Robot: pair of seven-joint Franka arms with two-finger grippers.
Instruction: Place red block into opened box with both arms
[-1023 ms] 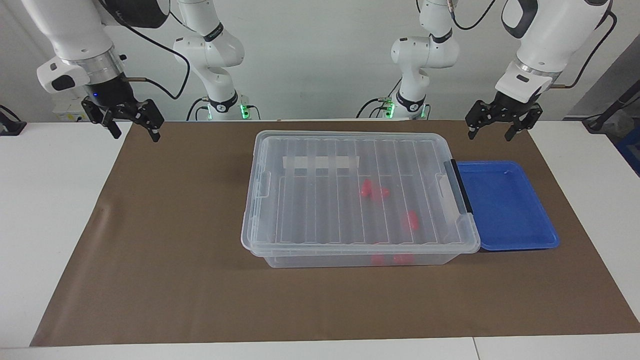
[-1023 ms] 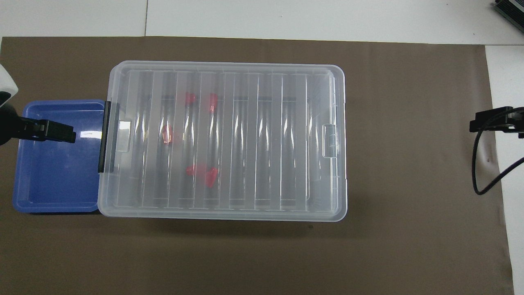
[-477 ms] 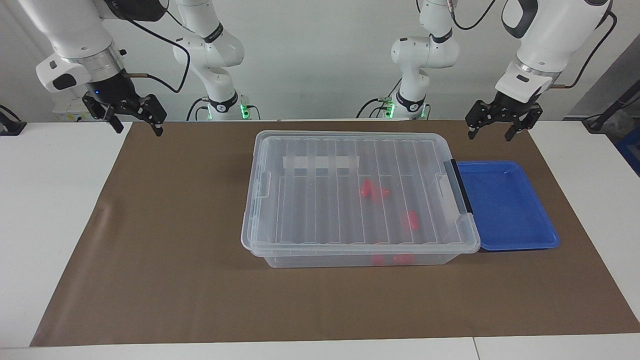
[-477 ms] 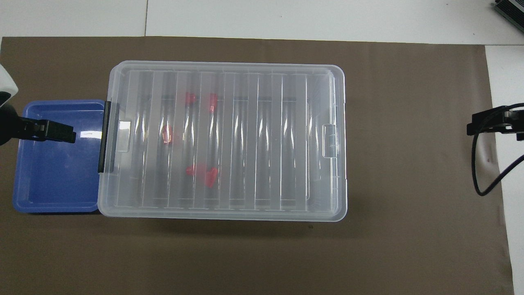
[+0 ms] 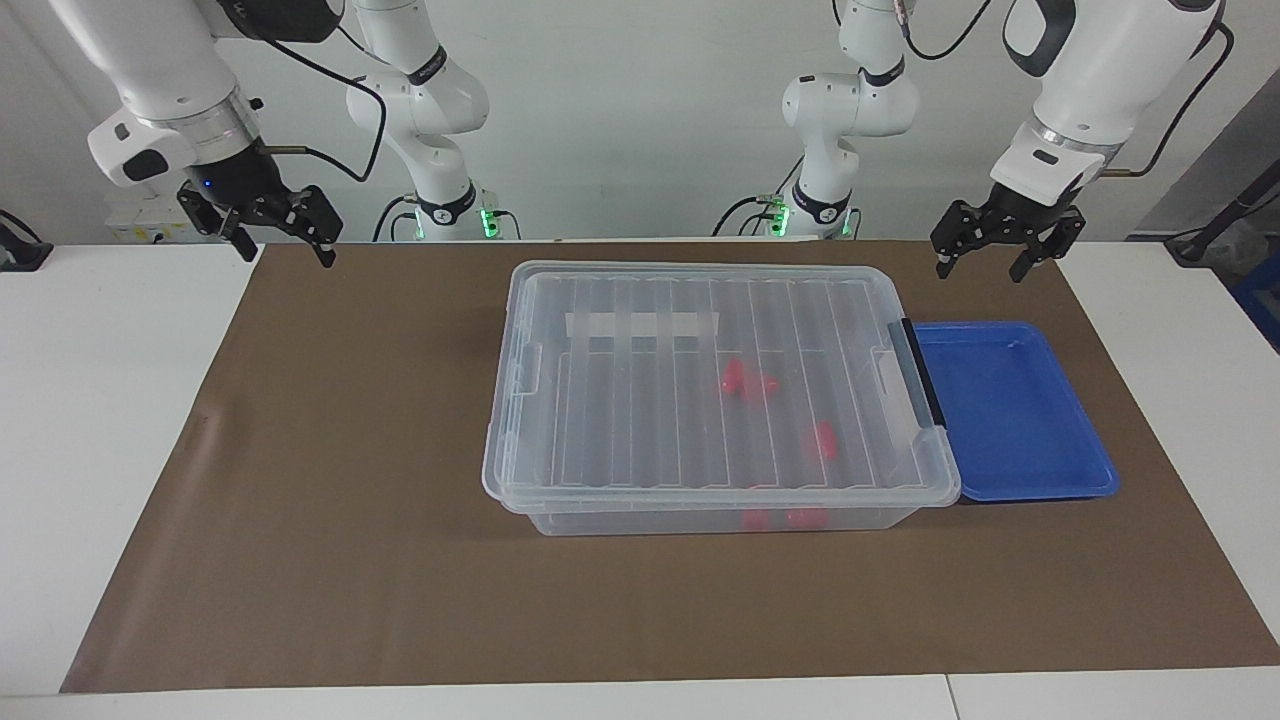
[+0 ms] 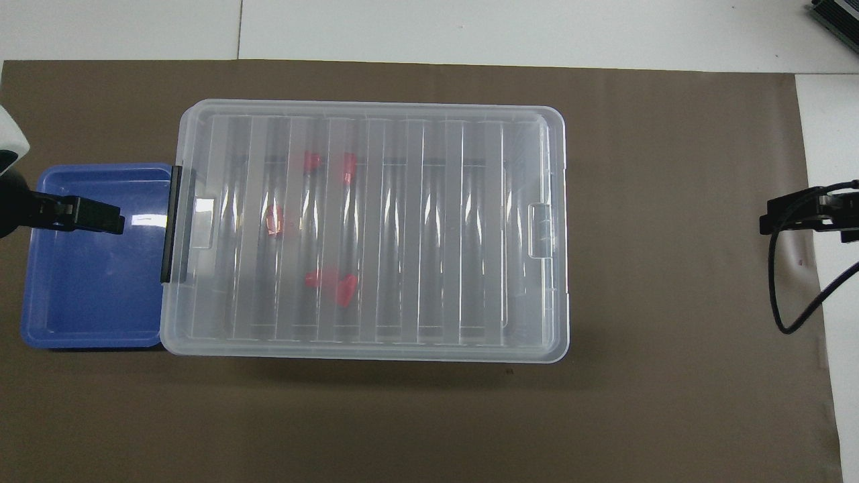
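Note:
The box (image 5: 700, 300) (image 6: 523, 134) stands in the middle of the brown mat with its ribbed clear lid on. Several red blocks show through the lid, among them a pair (image 5: 750, 382) and one with a pointed end (image 6: 346, 290). My left gripper (image 5: 980, 268) hangs open and empty high over the blue tray's end of the mat. My right gripper (image 5: 286, 256) hangs open and empty over the mat's edge at the right arm's end of the table. Neither gripper touches the box.
A shallow blue tray (image 5: 1060, 470) (image 6: 40, 322), with nothing in it, sits against the box's end that has the black latch (image 5: 921, 372). The brown mat (image 5: 330, 480) covers most of the white table.
My right gripper has risen a little and drifted toward the robots and slightly toward the box. The left arm, the box and the red blocks have not moved.

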